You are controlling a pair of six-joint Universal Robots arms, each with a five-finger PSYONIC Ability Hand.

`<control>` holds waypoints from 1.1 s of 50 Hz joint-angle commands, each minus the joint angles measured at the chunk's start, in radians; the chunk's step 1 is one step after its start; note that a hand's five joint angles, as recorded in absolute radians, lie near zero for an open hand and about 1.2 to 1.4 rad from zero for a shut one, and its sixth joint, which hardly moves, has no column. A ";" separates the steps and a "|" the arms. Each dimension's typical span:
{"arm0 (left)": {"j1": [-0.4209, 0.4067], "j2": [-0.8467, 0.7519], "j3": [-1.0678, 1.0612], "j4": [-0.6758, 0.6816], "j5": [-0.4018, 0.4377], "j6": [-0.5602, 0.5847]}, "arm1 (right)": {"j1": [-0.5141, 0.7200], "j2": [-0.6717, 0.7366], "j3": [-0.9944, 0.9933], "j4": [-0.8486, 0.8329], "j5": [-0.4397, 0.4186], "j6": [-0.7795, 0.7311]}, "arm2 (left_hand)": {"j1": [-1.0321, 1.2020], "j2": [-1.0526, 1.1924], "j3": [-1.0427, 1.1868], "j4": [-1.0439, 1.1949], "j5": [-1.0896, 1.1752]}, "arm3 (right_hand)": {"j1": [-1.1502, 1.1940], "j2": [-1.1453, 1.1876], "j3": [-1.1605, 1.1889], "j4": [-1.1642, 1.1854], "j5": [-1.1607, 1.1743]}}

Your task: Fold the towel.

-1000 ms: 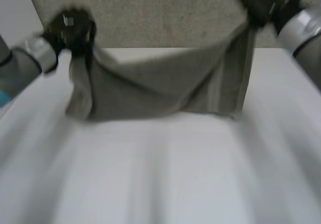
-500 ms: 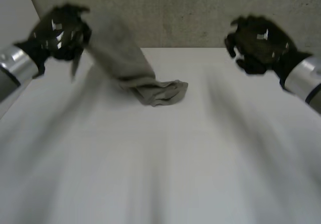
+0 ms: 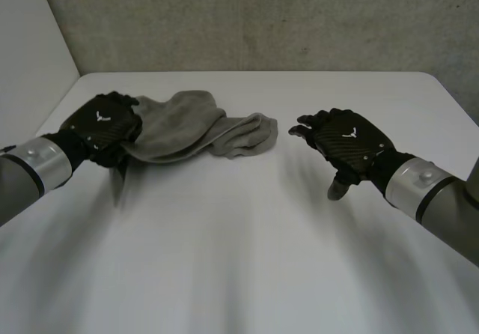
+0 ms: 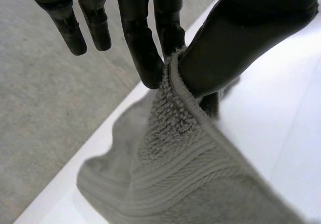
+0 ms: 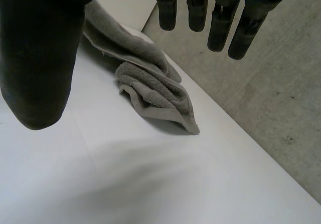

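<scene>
- Towel (image 3: 198, 128) hung between both hands a second ago; now bunched on the desk (image 3: 247, 259), right hand (image 3: 348, 145) off it.
- Heap far left-centre, inside desk edges; near side open.
- White emblem (image 3: 98, 115) on each hand's back.
- Left hand (image 3: 101, 128) pinches towel edge, thumb against fingers.
- Right hand spread, empty.

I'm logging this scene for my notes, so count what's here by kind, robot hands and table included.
towel: 1 (grey, bunched, pinched by the left hand)
hands: 2 (left hand, right hand, which is open and off the cloth)
table: 1 (white)
Total: 4
</scene>
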 commanded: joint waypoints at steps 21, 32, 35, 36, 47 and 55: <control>-0.094 0.575 -0.192 -0.102 -0.048 -0.252 | 0.198 0.175 -0.151 -0.108 0.116 0.152 | 0.147 0.058 -0.049 -0.055 0.084 | -0.060 -0.073 -0.052 -0.070 -0.060; -0.086 0.300 -0.246 -0.151 -0.048 -0.174 | 0.225 0.181 -0.155 -0.109 0.127 0.148 | -1.012 -1.101 -0.049 -0.055 -1.075 | -0.060 -0.073 -0.052 -0.070 -0.060; -0.086 0.267 -0.240 -0.173 -0.046 -0.141 | 0.225 0.181 -0.157 -0.109 0.135 0.146 | -1.016 -1.104 -0.049 -0.055 -1.079 | -0.060 -0.073 -0.052 -0.070 -0.060; -0.085 0.246 -0.232 -0.189 -0.046 -0.115 | 0.222 0.181 -0.158 -0.109 0.138 0.145 | -1.016 -1.104 -0.049 -0.055 -1.079 | -0.060 -0.073 -0.052 -0.070 -0.060; -0.086 0.236 -0.171 -0.196 -0.054 -0.100 | 0.225 0.218 -0.187 -0.151 0.145 0.062 | -1.016 -1.104 -0.049 -0.055 -1.079 | -0.060 -0.073 -0.052 -0.070 -0.060; -0.077 0.241 -0.160 -0.196 -0.054 -0.101 | 0.245 0.266 -0.232 -0.275 0.182 -0.064 | -1.013 -1.102 -0.049 -0.055 -1.076 | -0.060 -0.073 -0.052 -0.070 -0.060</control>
